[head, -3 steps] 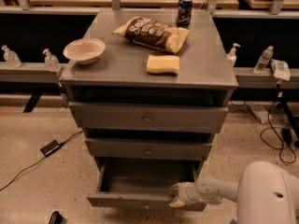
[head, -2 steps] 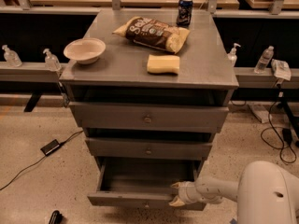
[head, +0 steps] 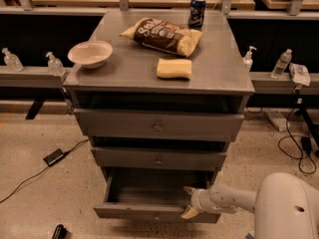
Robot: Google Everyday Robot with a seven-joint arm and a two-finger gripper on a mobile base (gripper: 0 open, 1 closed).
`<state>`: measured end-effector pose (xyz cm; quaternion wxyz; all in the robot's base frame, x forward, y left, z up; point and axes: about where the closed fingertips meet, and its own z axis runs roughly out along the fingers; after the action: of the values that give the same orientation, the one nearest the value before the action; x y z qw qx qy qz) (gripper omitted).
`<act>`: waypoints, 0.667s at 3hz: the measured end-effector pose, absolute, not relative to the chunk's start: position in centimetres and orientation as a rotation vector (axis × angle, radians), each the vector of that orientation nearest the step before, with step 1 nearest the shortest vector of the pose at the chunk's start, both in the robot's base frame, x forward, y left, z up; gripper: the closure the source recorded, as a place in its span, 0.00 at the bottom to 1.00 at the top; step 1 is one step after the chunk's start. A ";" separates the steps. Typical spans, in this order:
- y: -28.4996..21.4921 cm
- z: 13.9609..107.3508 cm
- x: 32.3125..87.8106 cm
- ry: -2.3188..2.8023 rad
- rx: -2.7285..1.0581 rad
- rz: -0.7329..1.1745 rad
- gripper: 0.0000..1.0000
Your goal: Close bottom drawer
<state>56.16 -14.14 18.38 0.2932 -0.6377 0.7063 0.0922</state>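
No change logged over last second: bottom drawer (head: 144, 212), lowest in cabinet (head: 159, 85), left pulled out. Hand (head: 190, 201) parked at front's right end, fingers (head: 189, 189) spread, seemingly straddling lip. Push not yet begun.

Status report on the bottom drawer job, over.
Gripper open, low at the right of the drawer's front edge. Bottom drawer pulled out, not yet closed. Nothing seen blocking its travel.
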 end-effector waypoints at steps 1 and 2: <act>-14.5 20.1 60.7 1.823 -1.675 0.205 0.03; -14.6 20.6 61.9 1.805 -1.666 0.196 0.18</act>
<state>61.92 -14.64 20.57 0.3323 -0.6378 0.6908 0.0749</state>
